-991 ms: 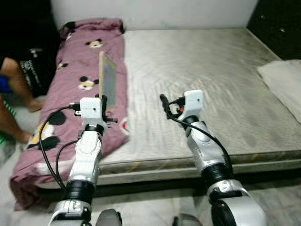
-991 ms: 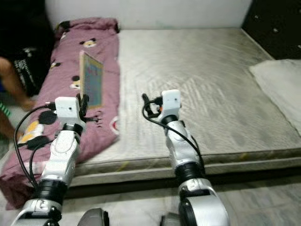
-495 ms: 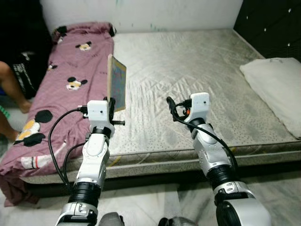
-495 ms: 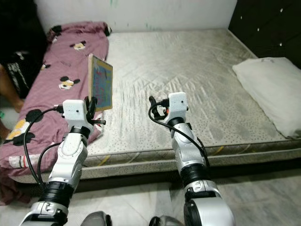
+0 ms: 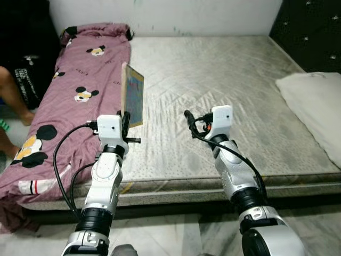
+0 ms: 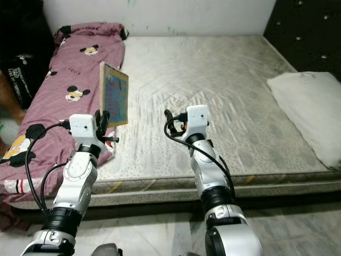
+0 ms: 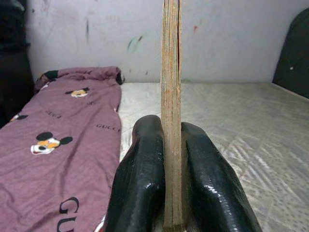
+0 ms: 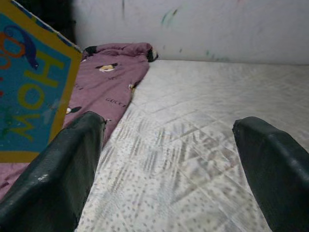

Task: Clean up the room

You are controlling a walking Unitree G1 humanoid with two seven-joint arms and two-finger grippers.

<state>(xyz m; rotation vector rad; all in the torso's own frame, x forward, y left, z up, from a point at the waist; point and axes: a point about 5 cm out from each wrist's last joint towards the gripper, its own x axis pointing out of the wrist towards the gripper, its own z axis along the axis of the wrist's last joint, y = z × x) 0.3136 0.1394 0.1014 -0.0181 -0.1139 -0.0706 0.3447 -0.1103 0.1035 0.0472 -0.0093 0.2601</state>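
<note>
Left wrist view: two black fingers (image 7: 145, 183) pinch the lower edge of a thin book (image 7: 171, 96), so the book stands upright and edge-on to this camera. Head views: left gripper (image 5: 126, 118) holds that book (image 5: 132, 95) raised over the near left part of the mattress (image 5: 240, 80), beside the maroon cartoon-print blanket (image 5: 80, 90) lying along the bed's left side. Grip at the bottom edge likely keeps the cover clear for carrying. Right gripper (image 5: 187, 116) hovers well above the mattress near the front edge, fingers spread wide, nothing between them; probably free for the next pickup. White pillow (image 5: 314, 106) lies at far right. A person's leg (image 5: 13, 96) shows at left edge, well apart from both arms.
</note>
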